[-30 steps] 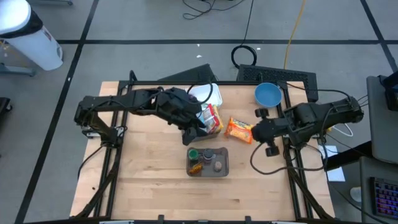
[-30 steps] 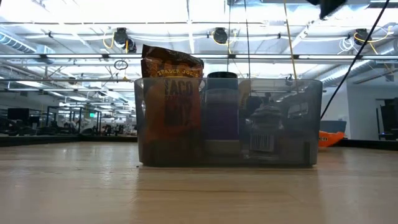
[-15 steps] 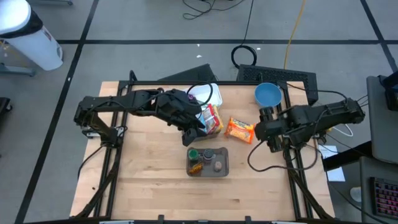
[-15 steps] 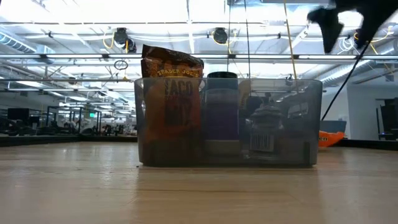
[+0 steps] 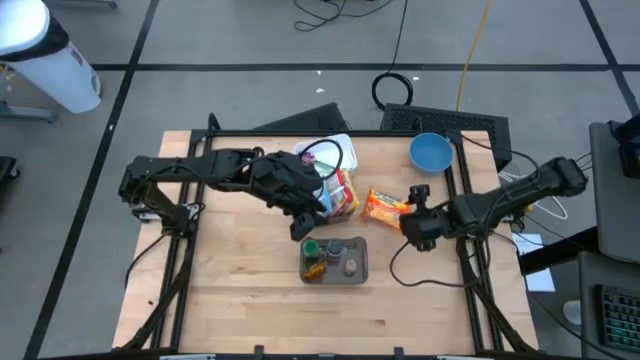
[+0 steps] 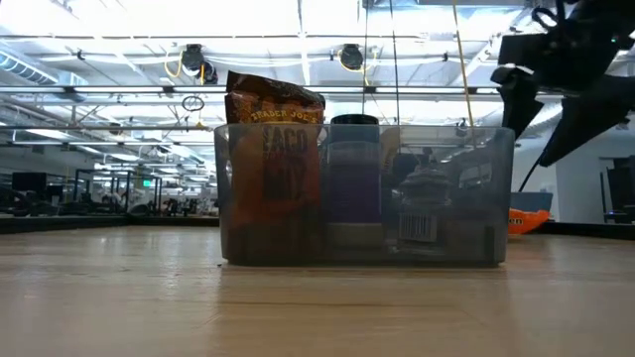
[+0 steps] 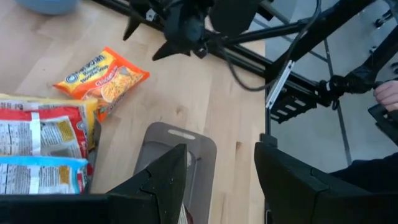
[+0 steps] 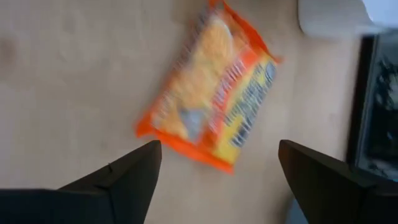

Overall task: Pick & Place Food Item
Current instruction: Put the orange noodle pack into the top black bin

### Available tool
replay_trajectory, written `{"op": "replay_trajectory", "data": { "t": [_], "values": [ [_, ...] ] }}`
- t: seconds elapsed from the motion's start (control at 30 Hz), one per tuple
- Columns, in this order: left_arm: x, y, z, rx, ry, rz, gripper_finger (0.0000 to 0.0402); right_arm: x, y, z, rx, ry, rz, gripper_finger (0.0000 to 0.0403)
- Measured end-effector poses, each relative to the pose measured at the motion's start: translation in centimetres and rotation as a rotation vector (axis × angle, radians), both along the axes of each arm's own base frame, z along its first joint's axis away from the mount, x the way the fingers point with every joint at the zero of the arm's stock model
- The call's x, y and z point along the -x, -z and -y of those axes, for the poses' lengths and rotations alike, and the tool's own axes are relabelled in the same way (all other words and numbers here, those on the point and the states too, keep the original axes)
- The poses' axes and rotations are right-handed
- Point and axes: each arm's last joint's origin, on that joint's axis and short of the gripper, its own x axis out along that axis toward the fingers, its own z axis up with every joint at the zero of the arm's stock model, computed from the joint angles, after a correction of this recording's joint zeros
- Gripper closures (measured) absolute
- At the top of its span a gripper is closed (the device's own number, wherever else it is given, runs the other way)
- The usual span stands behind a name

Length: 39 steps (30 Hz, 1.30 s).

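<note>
Both arms [image 5: 215,170] were matt black, built of chunky jointed segments. A thin black cable [image 5: 420,272] looped off the right arm [image 5: 520,190]. Each pincer, left [image 7: 217,180] and right [image 8: 217,177], ended in two broad, flat, dark fingers [image 8: 118,177] with angled edges.

The noodle packet [image 5: 385,206] lies on the table [image 5: 240,290] between the snack packs [image 5: 340,190] and right hand [image 5: 408,208].

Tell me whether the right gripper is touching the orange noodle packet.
Apart. In the right wrist view the open right gripper hovers over the orange noodle packet, both fingers clear of it.
</note>
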Motion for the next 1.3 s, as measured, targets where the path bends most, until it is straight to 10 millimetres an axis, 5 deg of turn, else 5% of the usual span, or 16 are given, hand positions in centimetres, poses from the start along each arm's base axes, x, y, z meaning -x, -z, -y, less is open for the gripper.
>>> {"op": "replay_trajectory", "data": {
  "t": [0.5,0.8,1.03,1.3],
  "values": [
    [0.1,0.3,-0.8,0.000,-0.027,-0.036,0.0204,0.2,3.1,-2.3,0.046,-0.155,0.104,0.0090],
    [0.1,0.3,-0.9,-0.002,-0.026,-0.033,0.0204,-0.3,4.9,-2.5,0.104,-0.310,0.000,0.0090],
    [0.1,0.3,-1.0,-0.004,-0.027,-0.033,0.0204,-0.1,6.8,-1.9,0.175,-0.457,-0.164,0.0090],
    [0.1,0.3,-1.0,-0.004,-0.027,-0.033,0.0204,0.3,8.5,-0.4,0.274,-0.384,-0.197,0.0090]
  ]
}}
